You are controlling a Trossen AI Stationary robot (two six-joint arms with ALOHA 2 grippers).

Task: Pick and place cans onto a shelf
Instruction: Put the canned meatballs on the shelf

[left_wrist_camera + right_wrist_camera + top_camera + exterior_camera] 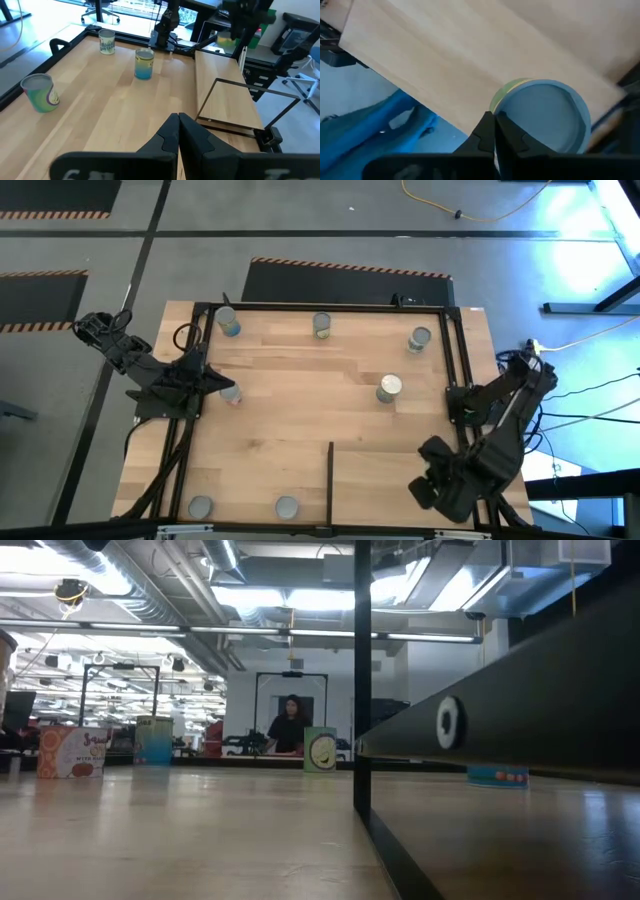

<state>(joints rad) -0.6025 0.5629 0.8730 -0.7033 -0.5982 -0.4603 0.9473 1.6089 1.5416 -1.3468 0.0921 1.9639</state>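
Left arm: folded high over the tabletop's (300, 420) left edge, its end effector (222, 383) pointing inward, fingers pressed together and holding nothing. A can (231, 393) stands well below its tip.

Right arm: bent at the tabletop's right front corner, its end effector (494, 131) aimed steeply downward, fingers pressed together and empty. Its wrist view shows a can (540, 117) with a blue-grey top right under the fingertips; whether they touch it cannot be told.

Cans, upright: three along the far edge, left (226, 321), middle (321, 325) and right (419, 339); one white-topped (389, 387) right of centre; two at the near edge, (200, 507) and (287, 507).

Shelf (385, 480): near right section, bounded on its left by a thin black divider bar (330, 480).

Background: a person (290, 725) beyond the tabletop in the low view.
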